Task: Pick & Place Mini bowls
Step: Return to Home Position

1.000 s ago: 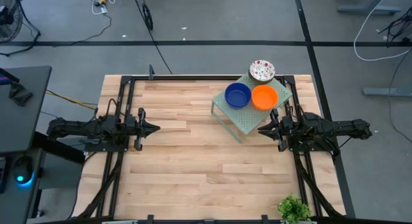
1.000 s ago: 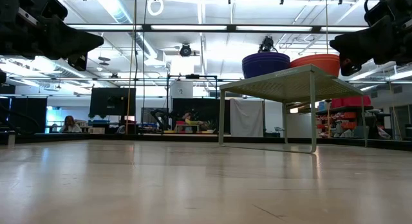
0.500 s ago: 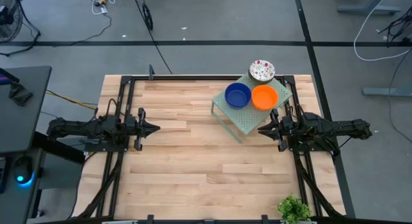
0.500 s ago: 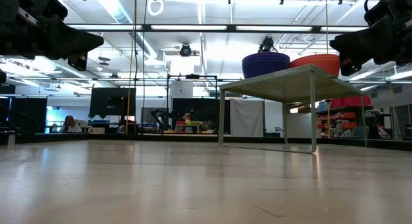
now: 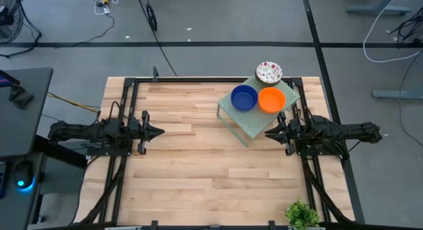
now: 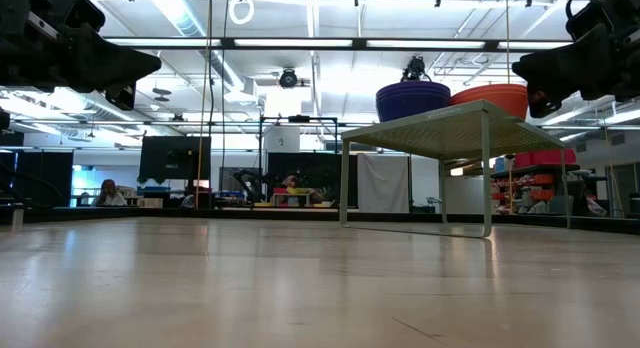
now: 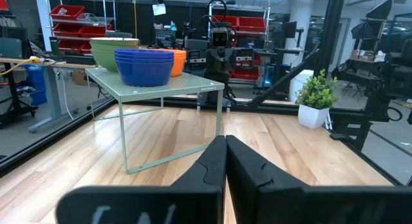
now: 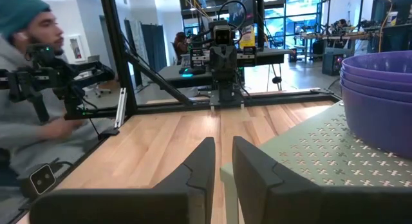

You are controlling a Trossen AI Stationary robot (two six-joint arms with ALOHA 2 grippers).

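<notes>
While the mini bowls sit stacked on the rack (image 5: 254, 124), both arms lie at the desk's (image 5: 198, 164) sides.

From above, the blue (image 5: 244, 98), orange (image 5: 271, 100) and speckled (image 5: 269, 73) stacks are just beside the right gripper (image 5: 268, 133) and well apart from the left gripper (image 5: 160, 131). The low view shows the blue stack up top. In its wrist view, the left gripper is closed and empty. In the right wrist view, a narrow gap shows and the gripper is empty.
</notes>
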